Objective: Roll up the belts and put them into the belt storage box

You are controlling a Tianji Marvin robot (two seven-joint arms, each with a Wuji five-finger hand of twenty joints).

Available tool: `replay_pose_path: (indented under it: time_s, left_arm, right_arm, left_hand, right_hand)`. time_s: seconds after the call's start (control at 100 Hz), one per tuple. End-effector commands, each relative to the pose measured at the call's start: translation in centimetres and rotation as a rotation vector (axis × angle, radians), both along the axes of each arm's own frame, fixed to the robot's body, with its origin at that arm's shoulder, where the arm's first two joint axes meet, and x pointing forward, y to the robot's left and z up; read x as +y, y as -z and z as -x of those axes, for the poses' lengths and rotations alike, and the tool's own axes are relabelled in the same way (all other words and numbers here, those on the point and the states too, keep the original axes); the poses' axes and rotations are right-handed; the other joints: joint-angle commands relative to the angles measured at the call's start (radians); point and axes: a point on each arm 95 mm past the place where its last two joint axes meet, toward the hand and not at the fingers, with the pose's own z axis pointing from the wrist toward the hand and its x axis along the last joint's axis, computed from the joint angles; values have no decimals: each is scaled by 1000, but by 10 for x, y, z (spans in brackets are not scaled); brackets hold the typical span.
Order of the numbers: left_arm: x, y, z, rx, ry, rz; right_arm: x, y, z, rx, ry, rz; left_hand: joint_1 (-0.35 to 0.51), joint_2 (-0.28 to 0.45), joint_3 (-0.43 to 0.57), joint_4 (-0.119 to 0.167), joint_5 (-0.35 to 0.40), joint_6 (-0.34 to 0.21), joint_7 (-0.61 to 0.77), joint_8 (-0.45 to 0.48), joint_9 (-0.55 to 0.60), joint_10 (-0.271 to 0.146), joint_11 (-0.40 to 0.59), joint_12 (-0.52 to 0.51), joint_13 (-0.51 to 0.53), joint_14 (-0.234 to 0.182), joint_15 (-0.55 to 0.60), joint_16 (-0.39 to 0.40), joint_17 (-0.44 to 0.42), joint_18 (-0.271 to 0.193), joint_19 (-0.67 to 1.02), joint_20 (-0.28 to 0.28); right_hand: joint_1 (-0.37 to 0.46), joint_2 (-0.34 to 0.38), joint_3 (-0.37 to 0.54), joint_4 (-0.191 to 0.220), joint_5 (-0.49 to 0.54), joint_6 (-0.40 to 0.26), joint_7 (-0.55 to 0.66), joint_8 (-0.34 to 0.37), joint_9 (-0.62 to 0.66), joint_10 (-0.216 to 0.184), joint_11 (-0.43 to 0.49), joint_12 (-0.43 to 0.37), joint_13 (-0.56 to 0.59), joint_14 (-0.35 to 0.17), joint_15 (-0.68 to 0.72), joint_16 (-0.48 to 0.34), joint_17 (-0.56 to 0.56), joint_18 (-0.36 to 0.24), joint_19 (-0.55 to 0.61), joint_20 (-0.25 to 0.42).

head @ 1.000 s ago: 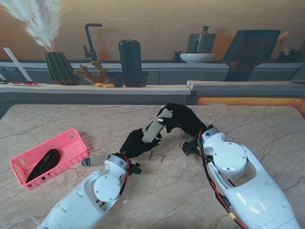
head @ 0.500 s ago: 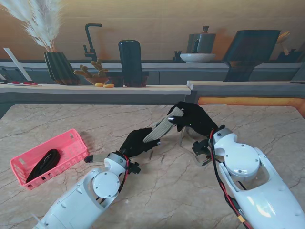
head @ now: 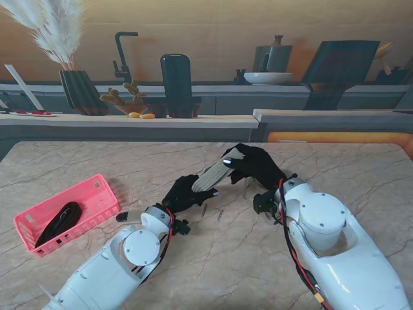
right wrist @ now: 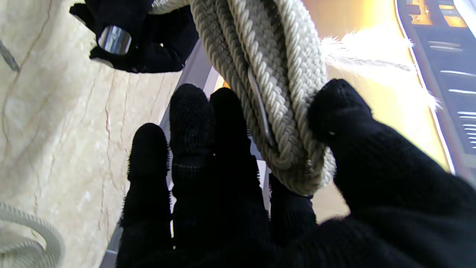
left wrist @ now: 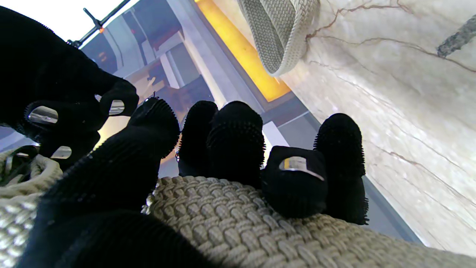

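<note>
Between both hands, beige braided belt (head: 211,176)

Stand camera: high, looking down across table (head: 97,161). Wrist cameras: close, along fingers. All three share woven belt (head: 210,175) and both gloved hands.

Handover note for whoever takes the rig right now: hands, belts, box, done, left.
Left hand: shut on the beige belt, at its nearer end.
Right hand: part open on the same belt, at its farther end, pinching a few coiled turns.
The belt is held between both hands, above mid-table.
Pink box, far left on the table: a black belt lies inside.
Done: black belt stored.
Left: finish rolling the beige belt and put it in the box.
</note>
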Motion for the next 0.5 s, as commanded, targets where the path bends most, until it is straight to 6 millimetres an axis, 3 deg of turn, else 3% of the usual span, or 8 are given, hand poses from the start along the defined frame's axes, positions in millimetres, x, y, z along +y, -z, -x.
replay_pose_path:
  time_s: [0.0,0.07,0.16,0.22,0.27,0.33,0.49]
  left_arm:
    - [-4,0,4,5,2,12]
    - [-5,1,4,3,-14,24]
    - [-6,1,4,-1,-26,33]
    - [-7,1,5,-6,-37,42]
    - [-8,1,5,-16,-52,51]
    - [-8,2,5,-37,-69,47]
    - [-8,1,6,-69,-84,47]
  right_arm:
    - [9,9,0,33,-3,-13]
    - [13,15,-2,65,5,-35]
    - [19,22,-6,102,18,-56]
    - [22,26,-9,127,27,-69]
    - [25,28,-11,148,35,-80]
    - [28,32,-12,168,42,-86]
    - [36,38,-15,195,51,-84]
  left_hand:
    - [25,21,-24,-17,-44,13,-39,9,17,3,-22,-13,48,-55,78,2,11,-22,22,-17]
    - [17,1,-18,-14,-91,25,-89,19,-31,27,-88,-29,50,-107,77,-6,22,-42,17,-31]
    - [-100,-10,117,-24,-139,62,-227,62,-87,55,-165,-47,50,-148,73,-17,32,-61,13,-56]
    - [-204,-2,213,33,-181,92,-305,79,-146,72,-219,-63,51,-164,65,-21,29,-67,10,-61]
    - [-238,-13,215,35,-260,97,-374,72,-233,74,-294,-85,51,-174,25,-32,-7,-72,-11,-60]
    - [-264,-2,182,39,-356,92,-436,61,-350,60,-385,-112,27,-170,-114,-39,-88,-70,-71,-42]
    - [-326,-18,165,41,-524,95,-510,35,-534,47,-478,-157,-53,-180,-150,27,-159,-82,-108,-12]
  right_hand:
    - [123,131,65,27,80,-129,177,44,15,-33,48,13,-31,-26,29,15,-11,-23,32,25]
    - [124,131,67,28,80,-126,176,45,15,-31,49,13,-32,-23,31,16,-14,-23,32,26]
    - [124,132,68,28,80,-124,175,45,13,-29,51,13,-33,-21,34,17,-15,-22,33,27]
    - [125,131,69,29,80,-122,176,46,12,-26,54,14,-34,-20,37,18,-17,-21,34,29]
    - [125,130,69,28,81,-119,175,46,12,-23,57,15,-36,-17,40,19,-19,-20,35,29]
    - [124,129,69,28,81,-121,175,46,10,-24,59,15,-38,-16,43,21,-22,-19,36,30]
    - [121,130,64,27,84,-131,172,42,4,-25,69,19,-44,-15,54,24,-27,-18,41,33]
